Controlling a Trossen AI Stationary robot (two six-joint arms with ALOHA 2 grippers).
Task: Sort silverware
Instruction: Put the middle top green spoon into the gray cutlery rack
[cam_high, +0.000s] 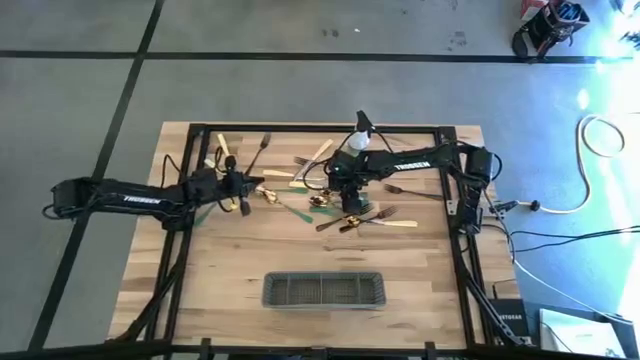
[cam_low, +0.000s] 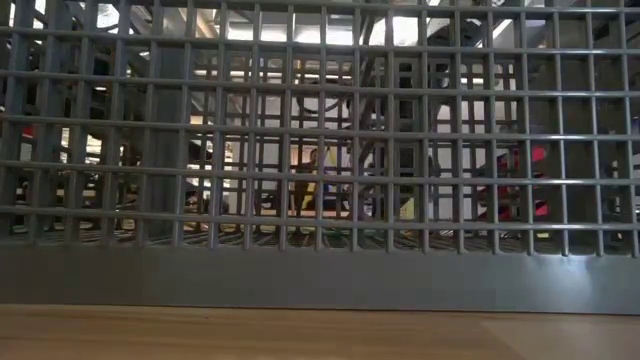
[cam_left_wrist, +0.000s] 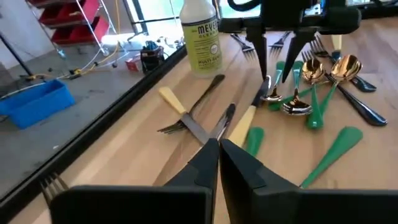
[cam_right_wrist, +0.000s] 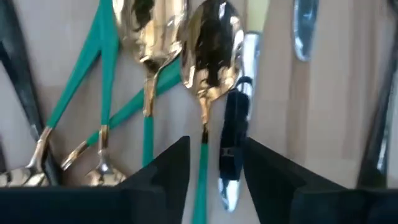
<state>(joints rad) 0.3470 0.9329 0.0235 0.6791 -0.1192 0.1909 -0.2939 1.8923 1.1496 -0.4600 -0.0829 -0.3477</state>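
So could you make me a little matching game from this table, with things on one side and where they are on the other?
1 spray bottle
2 wire caddy
3 right gripper
4 left gripper

A open over gold green-handled spoons
B alone, away from the silverware pile
C upright beside the silverware pile
D above cream-handled pieces

Pairs: 1-C, 2-B, 3-A, 4-D.

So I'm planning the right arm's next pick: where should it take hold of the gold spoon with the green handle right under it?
By the green handle just below the bowl of the gold spoon, coming straight down. It lies flat, and the right hand is open, its fingers already either side of that handle. The handle is slim; the bowl is wide and rounded. A dark piece lies close alongside, so close carefully.
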